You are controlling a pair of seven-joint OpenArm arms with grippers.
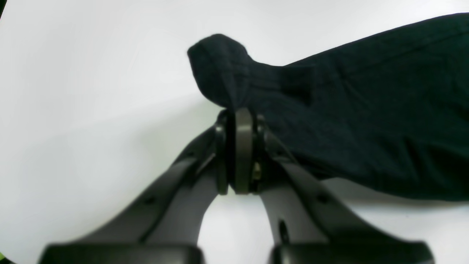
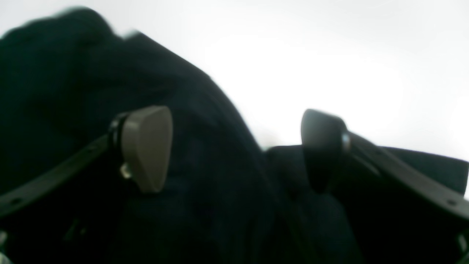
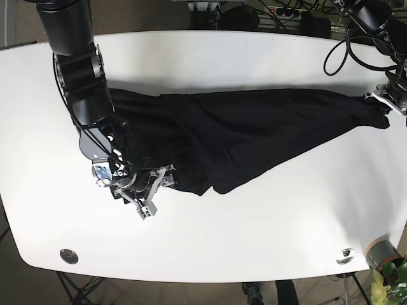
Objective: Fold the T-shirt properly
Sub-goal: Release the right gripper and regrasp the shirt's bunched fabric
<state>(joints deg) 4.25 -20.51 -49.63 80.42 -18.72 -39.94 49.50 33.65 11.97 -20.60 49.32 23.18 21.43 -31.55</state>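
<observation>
A black T-shirt (image 3: 241,124) lies stretched across the white table (image 3: 254,235), from the left arm at the base view's right edge to the right arm at lower left. My left gripper (image 1: 239,110) is shut on a bunched corner of the T-shirt (image 1: 348,121), and the cloth trails away to the right. In the base view the left gripper (image 3: 381,100) sits at the far right of the table. My right gripper (image 2: 234,146) is open, its fingers (image 2: 146,146) spread over the T-shirt (image 2: 205,205), which fills the space between them. In the base view the right gripper (image 3: 154,187) is at the shirt's lower left edge.
Round metal fittings (image 3: 68,256) sit near the table's front corners. A potted plant (image 3: 389,273) stands off the front right corner. Cables (image 3: 356,51) hang by the back right edge.
</observation>
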